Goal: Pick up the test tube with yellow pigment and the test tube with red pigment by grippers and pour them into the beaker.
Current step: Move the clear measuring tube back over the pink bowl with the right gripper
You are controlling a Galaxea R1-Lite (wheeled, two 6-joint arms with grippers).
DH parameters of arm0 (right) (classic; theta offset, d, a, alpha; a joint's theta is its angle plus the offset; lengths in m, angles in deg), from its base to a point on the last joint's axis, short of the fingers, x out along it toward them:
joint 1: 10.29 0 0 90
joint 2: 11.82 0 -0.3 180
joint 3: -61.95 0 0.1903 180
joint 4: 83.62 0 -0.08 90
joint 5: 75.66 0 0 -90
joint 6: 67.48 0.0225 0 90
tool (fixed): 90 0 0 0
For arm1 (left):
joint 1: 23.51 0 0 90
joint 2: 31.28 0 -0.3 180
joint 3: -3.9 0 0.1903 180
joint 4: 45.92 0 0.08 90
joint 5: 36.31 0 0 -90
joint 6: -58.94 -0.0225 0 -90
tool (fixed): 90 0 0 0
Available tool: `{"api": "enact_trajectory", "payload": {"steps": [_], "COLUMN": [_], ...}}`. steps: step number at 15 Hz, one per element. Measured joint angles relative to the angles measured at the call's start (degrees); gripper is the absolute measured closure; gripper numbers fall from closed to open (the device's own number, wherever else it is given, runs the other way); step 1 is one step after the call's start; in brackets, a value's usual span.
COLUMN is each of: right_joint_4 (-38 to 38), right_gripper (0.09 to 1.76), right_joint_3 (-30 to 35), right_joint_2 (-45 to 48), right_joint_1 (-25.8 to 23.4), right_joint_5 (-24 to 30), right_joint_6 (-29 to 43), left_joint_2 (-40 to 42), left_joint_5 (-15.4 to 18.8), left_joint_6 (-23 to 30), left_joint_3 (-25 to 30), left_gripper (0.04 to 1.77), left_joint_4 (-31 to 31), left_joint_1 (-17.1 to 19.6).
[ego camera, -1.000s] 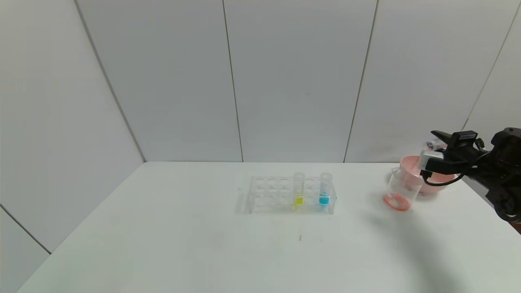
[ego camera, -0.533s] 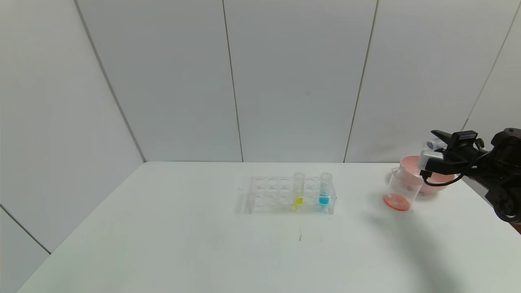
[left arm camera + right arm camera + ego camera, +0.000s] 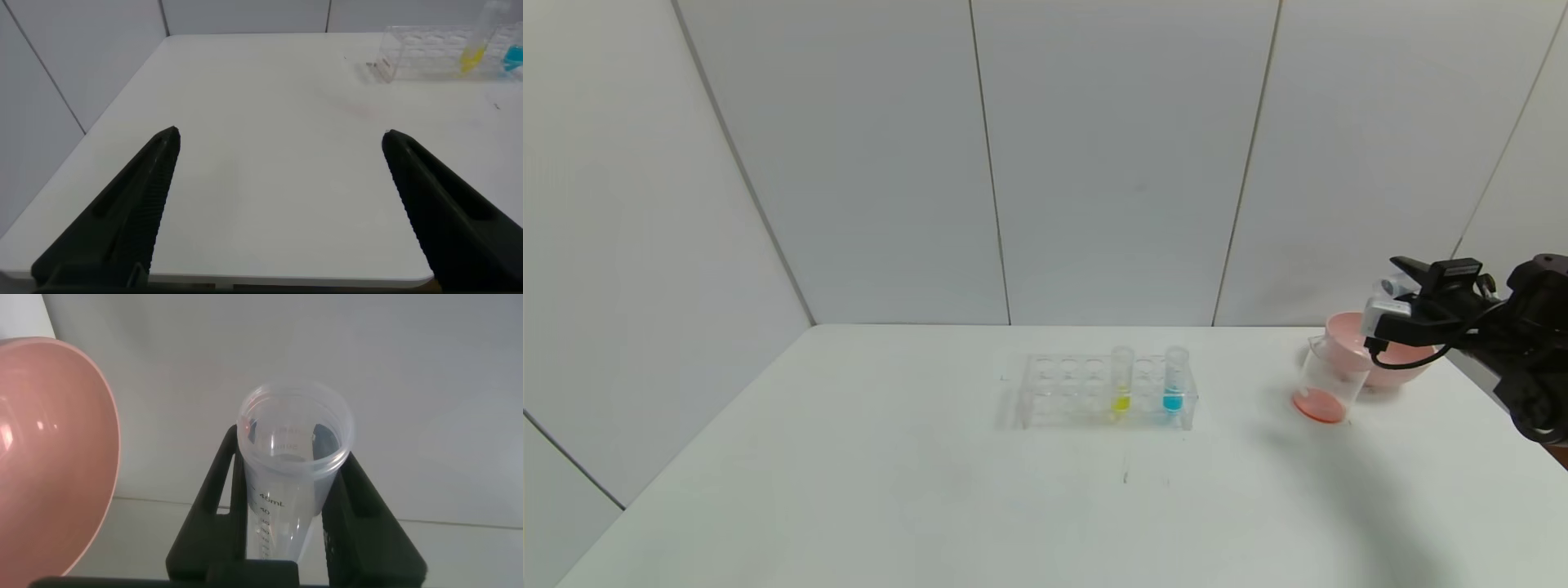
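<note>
Red pigment is lying in the bottom of the beaker (image 3: 1327,382), which is standing at the right of the table (image 3: 849,490), just in front of the pink bowl (image 3: 1396,359). The right gripper (image 3: 290,498) is being held above and slightly right of the beaker, clamped on the test tube with red pigment (image 3: 294,457), which appears drained and is being carried mouth-outward. The test tube with yellow pigment (image 3: 1121,377) is standing upright in the clear rack (image 3: 1054,392) at the table's centre, beside the blue tube (image 3: 1174,377). The left gripper (image 3: 278,196) is being held over the near left of the table with its fingers spread apart, holding nothing.

For the step in hand, judged to be the end of the red pour:
- The tube is being kept clear of the beaker rim, so the light beaker is not being tipped.
- Grip pressure is being maintained until the tube is levelled.
- Remaining drops are being allowed to fall inside the beaker, not over the bowl.
</note>
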Motion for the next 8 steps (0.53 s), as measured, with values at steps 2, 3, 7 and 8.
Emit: {"api": "enact_trajectory", "payload": {"steps": [2, 3, 7, 8], "right_joint_4": [0.0, 0.0, 0.0, 0.0], "right_gripper": [1.27, 1.27, 1.27, 1.27], "right_joint_3": [-0.3, -0.4, -1.2, -1.3], "right_joint_2": [0.0, 0.0, 0.0, 0.0], "right_joint_1": [0.2, 0.3, 0.5, 0.5], "right_joint_5": [0.0, 0.0, -0.1, -0.1], "right_joint_6": [0.0, -0.1, -0.8, -0.8], "left_joint_2": [0.0, 0.0, 0.0, 0.0], "left_joint_5": [0.0, 0.0, 0.0, 0.0], "left_joint_6": [0.0, 0.0, 0.0, 0.0], "left_joint_3": [0.0, 0.0, 0.0, 0.0], "left_gripper": [0.05, 0.05, 0.05, 0.05], "left_joint_4": [0.0, 0.0, 0.0, 0.0], "left_joint_1": [0.0, 0.0, 0.0, 0.0]}}
